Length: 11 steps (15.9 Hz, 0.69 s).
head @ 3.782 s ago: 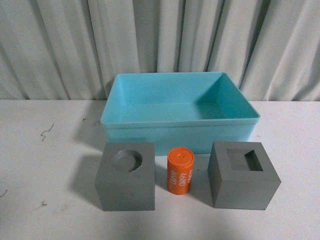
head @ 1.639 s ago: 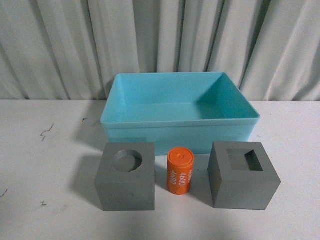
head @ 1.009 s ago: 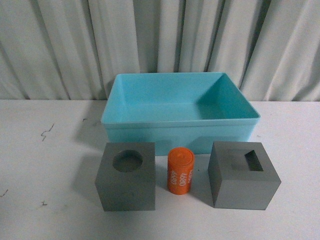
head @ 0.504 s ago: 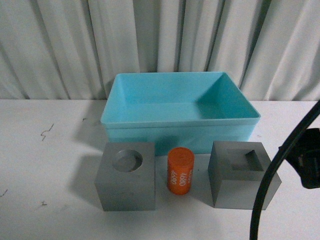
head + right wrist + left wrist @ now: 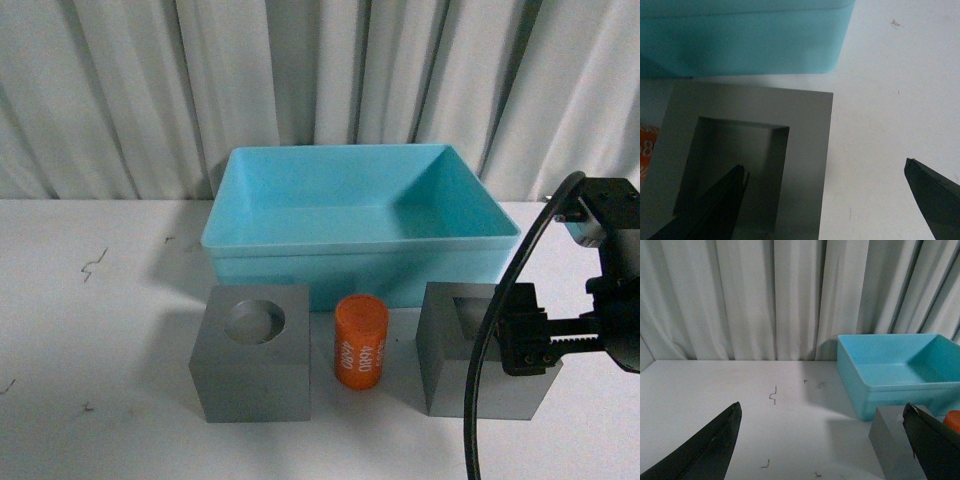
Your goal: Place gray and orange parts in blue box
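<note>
A pale pleated curtain [image 5: 150, 90] closes off the back, and the white desk [image 5: 100, 330] spreads below it. On the desk, centred and towards the curtain, stands the blue box [image 5: 360, 243], and none of the three parts lies in it.

In a row just in front of its near wall stand the parts. To the left is the gray cube with the round recess [image 5: 250, 375], to the right the gray cube with the square recess [image 5: 445, 378]. Between them, apart from both, the orange cylinder [image 5: 360, 345] stands upright.

So the task is at its very start, with all three parts to be carried over the rim and no grasp closed yet.

The right end effector [image 5: 825, 164] is spread wide above the square-recess cube. One finger hangs over the recess and the other out over bare desk past the cube's outer side. Whether either finger touches the cube cannot be told. This looks like the approach for a first pick.

The left end effector [image 5: 822, 405] is likewise spread wide, grasping nothing, well off to the left over the desk, where a few small dark marks [image 5: 93, 263] show.
</note>
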Each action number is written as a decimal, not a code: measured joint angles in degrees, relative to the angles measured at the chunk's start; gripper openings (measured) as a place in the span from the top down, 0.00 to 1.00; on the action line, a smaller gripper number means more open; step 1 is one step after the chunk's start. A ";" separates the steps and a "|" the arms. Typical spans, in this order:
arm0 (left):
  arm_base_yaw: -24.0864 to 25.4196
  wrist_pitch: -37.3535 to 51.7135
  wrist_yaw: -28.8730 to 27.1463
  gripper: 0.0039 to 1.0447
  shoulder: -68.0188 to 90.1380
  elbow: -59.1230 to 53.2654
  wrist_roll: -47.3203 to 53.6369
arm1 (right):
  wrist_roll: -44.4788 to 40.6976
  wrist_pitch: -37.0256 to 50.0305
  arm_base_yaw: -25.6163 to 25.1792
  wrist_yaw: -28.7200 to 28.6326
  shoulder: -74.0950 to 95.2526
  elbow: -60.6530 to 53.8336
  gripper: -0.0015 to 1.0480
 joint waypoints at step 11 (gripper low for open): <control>0.00 0.00 -0.02 0.06 0.00 0.00 0.00 | 7.56 -7.56 0.42 1.70 -10.01 -4.09 0.82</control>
